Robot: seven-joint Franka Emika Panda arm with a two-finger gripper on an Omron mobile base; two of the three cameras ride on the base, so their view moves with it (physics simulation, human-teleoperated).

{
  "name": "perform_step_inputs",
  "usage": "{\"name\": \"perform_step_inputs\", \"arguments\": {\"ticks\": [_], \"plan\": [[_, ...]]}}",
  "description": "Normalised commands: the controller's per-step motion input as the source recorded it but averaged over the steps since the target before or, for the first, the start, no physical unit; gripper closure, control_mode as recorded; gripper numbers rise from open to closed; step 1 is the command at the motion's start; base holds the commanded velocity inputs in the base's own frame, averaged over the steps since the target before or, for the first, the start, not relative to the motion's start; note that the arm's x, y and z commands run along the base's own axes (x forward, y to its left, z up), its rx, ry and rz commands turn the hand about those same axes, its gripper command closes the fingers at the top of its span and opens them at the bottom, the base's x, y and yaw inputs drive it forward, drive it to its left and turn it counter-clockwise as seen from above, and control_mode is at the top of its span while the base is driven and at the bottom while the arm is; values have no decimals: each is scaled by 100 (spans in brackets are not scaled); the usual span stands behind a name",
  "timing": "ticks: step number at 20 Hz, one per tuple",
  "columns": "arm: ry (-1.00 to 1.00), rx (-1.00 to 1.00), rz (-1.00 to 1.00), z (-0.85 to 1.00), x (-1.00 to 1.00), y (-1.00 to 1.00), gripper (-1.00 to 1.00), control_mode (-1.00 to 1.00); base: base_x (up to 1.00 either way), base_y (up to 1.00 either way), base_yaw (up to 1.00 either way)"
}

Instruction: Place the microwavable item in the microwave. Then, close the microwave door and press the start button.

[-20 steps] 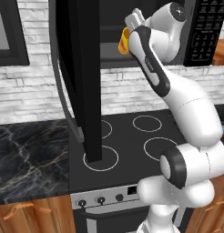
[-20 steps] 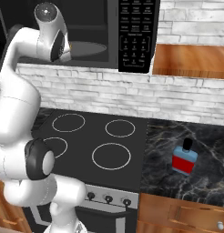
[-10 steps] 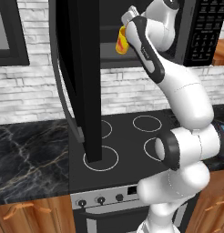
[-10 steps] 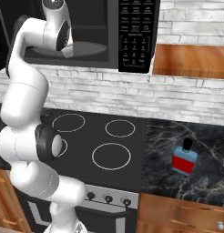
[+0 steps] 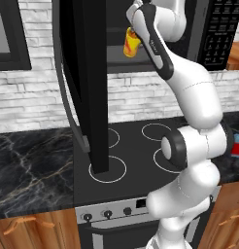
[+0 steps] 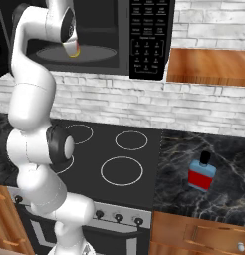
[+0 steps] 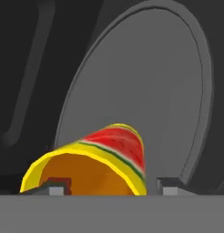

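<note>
Released, yellow cup [image 7: 95, 164] above grey turntable [image 7: 150, 91].

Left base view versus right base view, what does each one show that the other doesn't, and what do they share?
Left base view: the microwave door swung wide open toward the camera, and the yellow cup released inside the microwave.

Right base view: the grey turntable inside the cavity, the full keypad panel, and a blue-and-red bottle standing on the dark marble counter right of the stove.

Both: the black microwave, the white arm reaching up into it, the four-ring cooktop and the white brick wall.
</note>
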Motion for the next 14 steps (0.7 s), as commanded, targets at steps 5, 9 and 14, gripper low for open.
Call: {"name": "perform_step_inputs", "arguments": {"ticks": [5,9,14], "plan": [[-15,0,0,0,-1,6,-100,-100,0,0,0],[-9,0,0,0,1,7,-100,-100,0,0,0],[-3,0,0,-1,5,8,-100,-100,0,0,0]]}}
